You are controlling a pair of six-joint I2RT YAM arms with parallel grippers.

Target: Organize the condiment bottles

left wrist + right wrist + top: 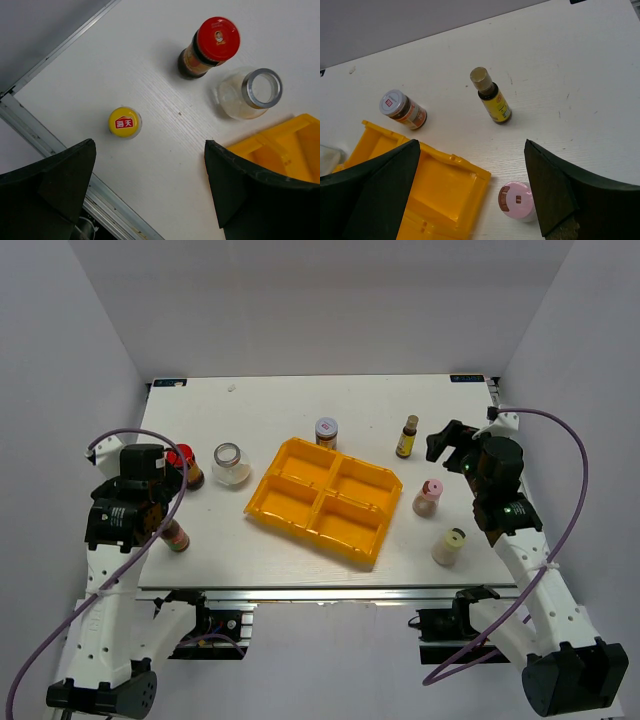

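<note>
1. Well, the yellow four-compartment tray (303, 497) sits at an angle in the middle of the overhead frame, on the white table (300, 400). All seven condiment bottles stand on the table around it, outside the tray.
2. The left gripper (150, 150) hangs over the table with its jaws spread wide and nothing between them. Its dark fingers (50, 185) fill the lower corners of the left wrist view.
3. Between those fingers, left of centre in that view, a slim yellow-capped bottle (125, 122) stands upright. Overhead it shows at lower left, just beside the left arm.
4. At the upper right of the left wrist view is the red-capped bottle (210, 47). The clear glass jar (250, 92), with whitish contents, is just beside it, near the tray's left corner.
5. The right gripper (470, 145) is likewise wide open and holds nothing.
6. In the right wrist view, the silver-lidded jar (400, 107) stands at centre left, close to the tray's far edge. The slim brown bottle (491, 97) with a yellow label stands apart from it, near the middle.
7. The pink-capped bottle (517, 200) is at the bottom of that view, just beside the tray's right edge.
8. The pale-yellow-capped bottle (449, 546) shows only overhead, at lower right, near the table's front edge.
</note>
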